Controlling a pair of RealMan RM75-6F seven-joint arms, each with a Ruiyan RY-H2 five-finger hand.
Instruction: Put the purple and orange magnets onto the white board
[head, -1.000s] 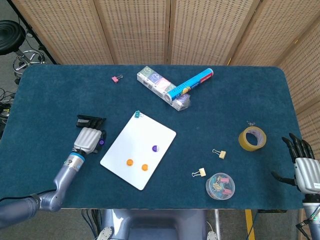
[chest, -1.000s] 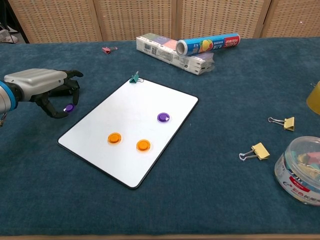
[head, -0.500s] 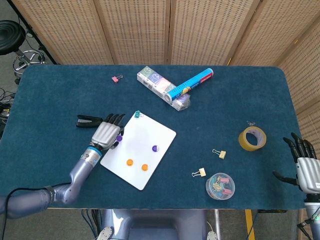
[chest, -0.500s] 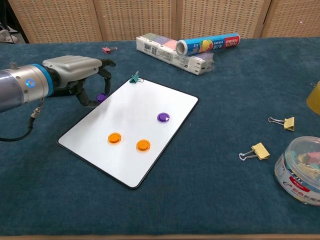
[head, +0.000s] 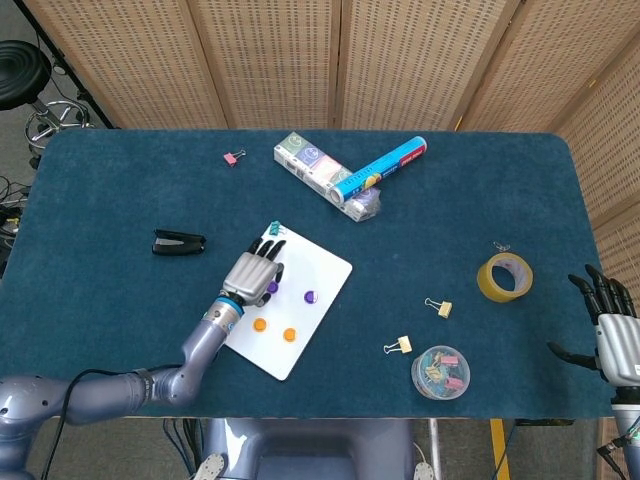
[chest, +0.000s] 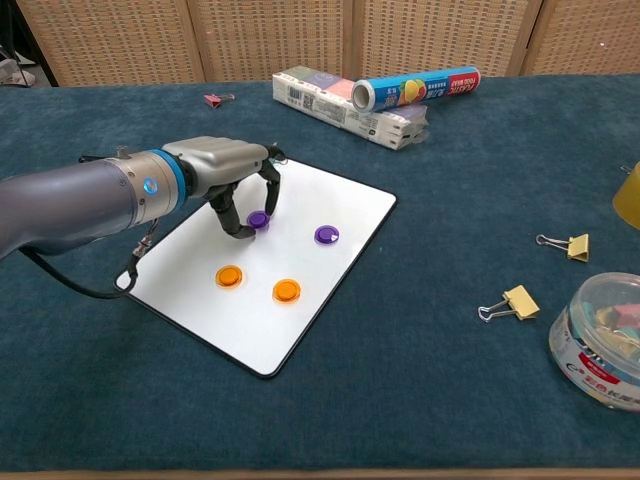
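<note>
Left hand (chest: 235, 170), carrying purple magnet (chest: 258, 219), moves from bench off board's left edge to over white board (chest: 330, 270) centre.

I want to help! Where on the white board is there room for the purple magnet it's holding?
The left hand holds a purple magnet over the white board. Bare patches: the far corner by the green clip, and the near corner. The middle has room too.
</note>
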